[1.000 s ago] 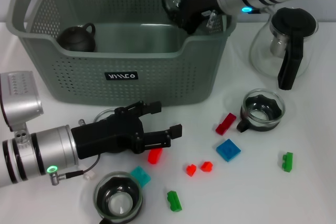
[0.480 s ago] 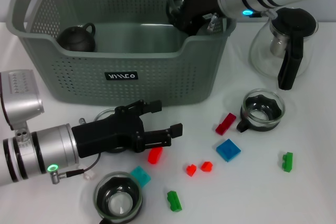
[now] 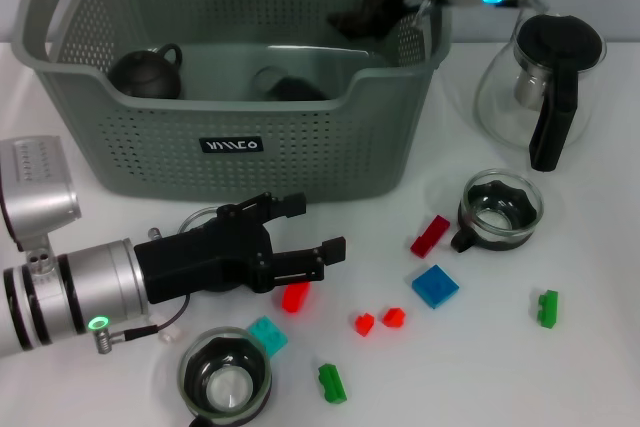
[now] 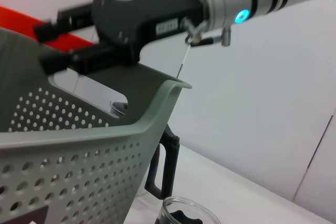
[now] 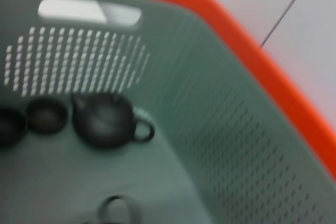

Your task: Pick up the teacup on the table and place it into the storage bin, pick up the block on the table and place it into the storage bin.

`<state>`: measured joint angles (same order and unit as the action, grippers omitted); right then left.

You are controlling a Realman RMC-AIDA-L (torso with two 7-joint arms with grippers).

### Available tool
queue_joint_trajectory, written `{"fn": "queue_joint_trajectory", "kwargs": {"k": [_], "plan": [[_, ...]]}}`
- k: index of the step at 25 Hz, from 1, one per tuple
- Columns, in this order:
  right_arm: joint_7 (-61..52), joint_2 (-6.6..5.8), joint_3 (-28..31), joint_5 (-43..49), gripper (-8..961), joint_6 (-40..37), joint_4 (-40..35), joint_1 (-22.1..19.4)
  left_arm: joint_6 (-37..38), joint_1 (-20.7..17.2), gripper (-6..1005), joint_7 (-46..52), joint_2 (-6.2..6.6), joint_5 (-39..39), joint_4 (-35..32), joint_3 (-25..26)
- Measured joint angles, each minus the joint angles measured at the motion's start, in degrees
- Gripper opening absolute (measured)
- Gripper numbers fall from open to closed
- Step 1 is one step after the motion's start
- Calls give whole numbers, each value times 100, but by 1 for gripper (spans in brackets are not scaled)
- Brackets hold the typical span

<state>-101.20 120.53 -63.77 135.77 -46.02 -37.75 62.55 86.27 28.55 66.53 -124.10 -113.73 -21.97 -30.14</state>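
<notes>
Place: a robot test room is shown.
Surface [image 3: 600, 247]: white and bare, with toy blocks [image 3: 435, 285] scattered on it.
Walls [image 4: 262, 103]: plain white panels are seen.

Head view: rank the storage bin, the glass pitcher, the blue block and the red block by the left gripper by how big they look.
Largest to smallest:
1. storage bin
2. glass pitcher
3. blue block
4. red block under the open left gripper, partly hidden, so its rank against the blue one is less sure.
</notes>
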Motion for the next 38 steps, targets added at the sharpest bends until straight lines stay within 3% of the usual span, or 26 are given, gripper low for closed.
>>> {"fn": "queue_joint_trajectory", "kwargs": {"k": [5,9,13,18,21,26,32,38], "plan": [[-202,-24,0,-492,531,-768,-1401,-620,9,1,932,2,0,0,0,0],[-215,-82,203,-1531,703,-2122,-2878,-1473,20,1,932,15,0,0,0,0],[-147,-117,372,-2220,700,-3695,-4120,-2338,22,-7,932,15,-1,0,0,-1],[-9,-154,341,-1727,696,-5182,-4994,-3044,21,-8,932,31,0,0,-13,1],[127,-127,342,-1128,694,-5763,-5089,-3183,22,-4,932,19,0,0,-16,0],[-96,-36,139,-12,690,-6081,-4985,-3087,21,1,932,13,0,0,-18,0],[-324,-32,-279,1209,686,-5445,-4142,-2786,-9,-4,932,3,-1,1,-6,0],[-264,-36,-306,1537,686,-4730,-3274,-2459,-27,-15,932,0,-9,0,-1,0]]}}
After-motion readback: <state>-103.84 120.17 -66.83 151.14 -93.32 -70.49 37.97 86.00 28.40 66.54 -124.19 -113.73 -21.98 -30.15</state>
